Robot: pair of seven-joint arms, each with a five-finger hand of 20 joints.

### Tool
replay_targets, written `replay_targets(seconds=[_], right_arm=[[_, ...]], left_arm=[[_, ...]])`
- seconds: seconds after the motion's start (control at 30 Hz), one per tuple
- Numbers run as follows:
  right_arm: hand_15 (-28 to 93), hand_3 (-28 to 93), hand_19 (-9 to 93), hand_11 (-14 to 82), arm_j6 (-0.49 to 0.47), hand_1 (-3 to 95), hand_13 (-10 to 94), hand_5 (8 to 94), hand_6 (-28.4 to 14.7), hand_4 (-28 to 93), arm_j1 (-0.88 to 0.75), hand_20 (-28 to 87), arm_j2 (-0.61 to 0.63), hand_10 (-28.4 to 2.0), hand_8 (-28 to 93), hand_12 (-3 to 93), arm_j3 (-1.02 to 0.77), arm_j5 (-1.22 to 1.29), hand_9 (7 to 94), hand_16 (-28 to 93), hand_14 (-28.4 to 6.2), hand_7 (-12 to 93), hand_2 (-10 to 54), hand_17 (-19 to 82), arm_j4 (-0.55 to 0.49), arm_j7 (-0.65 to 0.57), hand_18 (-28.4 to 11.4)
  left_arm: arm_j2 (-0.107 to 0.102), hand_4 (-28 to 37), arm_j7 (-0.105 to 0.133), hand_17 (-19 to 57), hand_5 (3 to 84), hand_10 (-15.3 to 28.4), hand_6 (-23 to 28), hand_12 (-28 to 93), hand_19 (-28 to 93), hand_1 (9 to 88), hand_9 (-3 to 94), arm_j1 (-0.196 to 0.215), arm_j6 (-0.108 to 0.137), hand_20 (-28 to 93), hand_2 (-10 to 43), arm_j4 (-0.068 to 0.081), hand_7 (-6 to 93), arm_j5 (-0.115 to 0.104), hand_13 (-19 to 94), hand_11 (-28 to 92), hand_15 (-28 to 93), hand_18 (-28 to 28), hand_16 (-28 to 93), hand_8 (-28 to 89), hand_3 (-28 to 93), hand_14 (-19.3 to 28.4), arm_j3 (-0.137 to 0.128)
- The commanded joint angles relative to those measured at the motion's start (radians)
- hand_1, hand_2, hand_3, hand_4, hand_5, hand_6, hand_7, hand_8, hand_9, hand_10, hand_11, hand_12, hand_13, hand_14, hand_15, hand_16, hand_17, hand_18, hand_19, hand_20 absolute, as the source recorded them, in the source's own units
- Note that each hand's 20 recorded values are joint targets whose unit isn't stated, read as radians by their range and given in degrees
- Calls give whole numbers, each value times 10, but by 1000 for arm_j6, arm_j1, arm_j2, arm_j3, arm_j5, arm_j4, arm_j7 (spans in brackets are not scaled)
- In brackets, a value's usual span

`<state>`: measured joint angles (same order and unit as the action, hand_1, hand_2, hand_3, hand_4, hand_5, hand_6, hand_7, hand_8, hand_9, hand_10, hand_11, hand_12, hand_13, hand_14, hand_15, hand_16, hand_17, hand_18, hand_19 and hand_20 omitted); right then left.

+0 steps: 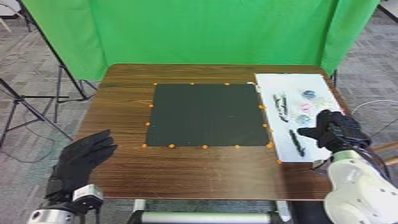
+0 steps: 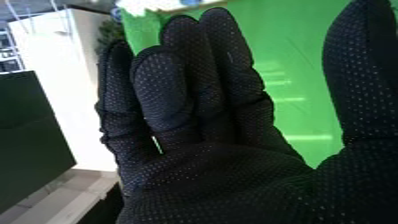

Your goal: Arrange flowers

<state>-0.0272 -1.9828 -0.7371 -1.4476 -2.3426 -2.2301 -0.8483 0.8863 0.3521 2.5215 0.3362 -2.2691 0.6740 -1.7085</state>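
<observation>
The right hand (image 1: pixel 339 131) hung by the white sheet (image 1: pixel 286 82), fingers curled.
Small blue and pink pieces (image 1: pixel 308 94) lay on the sheet; the left hand (image 1: pixel 83 154) had its fingers extended.

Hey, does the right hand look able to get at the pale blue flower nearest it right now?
Likely yes: the right hand is beside the white sheet, close to the pale blue flower, and nothing appears to cover that flower.
</observation>
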Motion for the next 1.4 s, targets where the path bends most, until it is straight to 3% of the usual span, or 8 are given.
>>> replay_targets(seconds=[0.03,0.13,0.2,0.4,0.6,0.67,1.0,1.4], right_arm=[[802,715,835,539,-40,298,557,527,-110,-250,-10,135,-12,-228,-187,264,30,-42,589,265,-191,581,-53,286,31,-40,-269],[802,717,837,539,-71,298,558,529,-111,-250,-10,131,-23,-228,-186,265,35,-38,589,265,-192,579,-53,286,40,-39,-270],[801,716,838,538,-69,298,558,530,-111,-250,-12,128,-25,-230,-185,265,45,-45,590,264,-192,578,-52,286,46,-45,-270],[802,716,842,538,-86,298,560,532,-112,-249,10,122,-40,-231,-184,266,76,-38,590,263,-192,578,-49,287,73,-45,-272],[801,719,842,539,-104,299,561,530,-112,-248,27,118,-49,-230,-184,266,94,-42,590,262,-192,581,-48,285,95,-48,-271],[801,721,843,540,-107,299,561,531,-112,-247,28,118,-51,-230,-184,266,97,-43,591,262,-192,580,-47,285,98,-50,-272],[802,727,844,542,-146,302,564,535,-112,-248,56,117,-70,-230,-184,265,110,-51,593,259,-192,587,-46,285,118,-46,-273],[803,725,850,546,-240,310,574,547,-107,-247,120,119,-114,-229,-182,265,141,-74,604,258,-190,600,-43,288,160,-17,-275]], left_arm=[[4,-167,-18,-89,453,219,137,93,614,279,378,7,-18,114,56,-10,171,10,255,344,638,229,-145,-96,787,284,-5],[10,-167,-23,-89,453,220,137,93,614,279,379,6,-21,114,56,-10,171,13,254,344,638,229,-146,-96,787,284,-7],[20,-167,-40,-89,453,220,137,93,614,279,379,-3,-29,114,55,-9,171,22,254,343,638,229,-145,-96,787,284,-9],[28,-168,-51,-90,454,220,137,93,614,279,378,-4,-34,113,55,-10,171,26,254,344,638,229,-146,-96,788,284,-15],[28,-167,-43,-90,453,220,137,93,614,279,378,-8,-40,113,55,-8,172,16,255,344,639,229,-146,-96,788,284,-12],[34,-168,-52,-90,453,220,137,93,614,279,378,-12,-42,113,56,-8,172,25,255,345,638,229,-146,-96,787,284,-11],[36,-167,-46,-90,453,219,137,93,614,279,379,-4,-40,113,55,-10,172,19,255,346,638,230,-146,-97,788,284,-14],[40,-168,-56,-90,453,220,137,92,614,279,378,-14,-47,113,55,-7,173,25,255,345,638,229,-146,-96,787,284,-15]])
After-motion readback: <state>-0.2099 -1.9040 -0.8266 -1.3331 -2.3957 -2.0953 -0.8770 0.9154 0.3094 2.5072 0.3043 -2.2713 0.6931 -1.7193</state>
